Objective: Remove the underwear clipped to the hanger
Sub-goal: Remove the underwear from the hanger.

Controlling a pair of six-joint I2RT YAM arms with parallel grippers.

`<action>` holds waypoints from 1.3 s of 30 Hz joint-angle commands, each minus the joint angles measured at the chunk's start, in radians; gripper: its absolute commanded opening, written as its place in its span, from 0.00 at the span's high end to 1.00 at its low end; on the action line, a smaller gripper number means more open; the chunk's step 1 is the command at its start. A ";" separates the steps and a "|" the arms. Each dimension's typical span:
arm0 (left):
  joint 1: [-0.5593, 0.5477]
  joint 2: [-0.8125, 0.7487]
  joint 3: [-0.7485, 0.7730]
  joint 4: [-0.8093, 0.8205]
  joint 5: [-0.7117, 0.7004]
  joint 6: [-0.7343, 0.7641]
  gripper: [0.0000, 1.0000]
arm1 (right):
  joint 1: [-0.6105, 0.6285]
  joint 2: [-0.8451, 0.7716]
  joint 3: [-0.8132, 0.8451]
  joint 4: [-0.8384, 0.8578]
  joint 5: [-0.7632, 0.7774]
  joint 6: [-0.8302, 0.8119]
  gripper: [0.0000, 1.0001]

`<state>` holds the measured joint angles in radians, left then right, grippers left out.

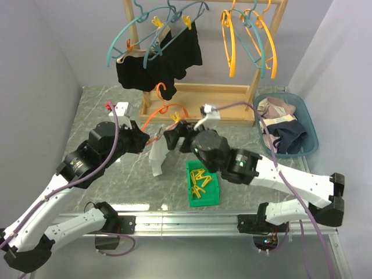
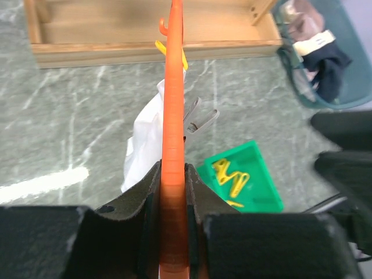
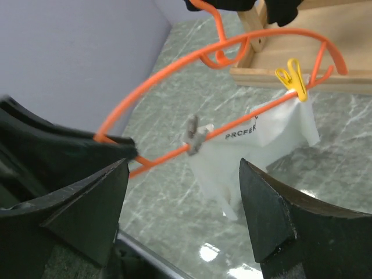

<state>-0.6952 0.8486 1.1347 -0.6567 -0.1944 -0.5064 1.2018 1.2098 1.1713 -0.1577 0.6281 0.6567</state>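
- Closest to me, a green bin (image 1: 215, 192) sits between the two arms. The yellow pegs (image 1: 200, 181) lying in it make me think pulled-off pegs go there.
- The left gripper (image 2: 172, 174) is squeezed tight on the orange hanger (image 2: 173, 116). It holds the hanger up off the table (image 1: 104, 104), so the cloth hangs free and the other arm can reach it.
- The white underwear (image 3: 264, 131) hangs from the hanger's bottom bar. A single yellow peg (image 3: 292, 78) pins one corner. A grey peg (image 3: 195, 135) sits on the bar at the other corner.
- The right gripper (image 3: 181, 192) is wide open with nothing in it. It faces the grey peg, so I guess that peg comes off next.
- Off to the right, a blue basket (image 1: 308, 119) has loose underwear (image 1: 285, 131) in it. It is likely the place for finished ones.
- Farthest back, black underwear (image 1: 160, 64) is pegged up on the wooden rack (image 1: 226, 89), not yet taken down.
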 commanded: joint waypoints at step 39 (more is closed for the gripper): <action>-0.406 0.046 0.007 0.009 -0.531 -0.043 1.00 | -0.076 0.379 0.375 -0.529 0.033 0.598 0.43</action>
<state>-1.0878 0.8982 1.0966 -0.6903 -0.6830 -0.5274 1.1423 1.6234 1.5482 -0.6979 0.5995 1.2167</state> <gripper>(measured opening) 0.209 0.584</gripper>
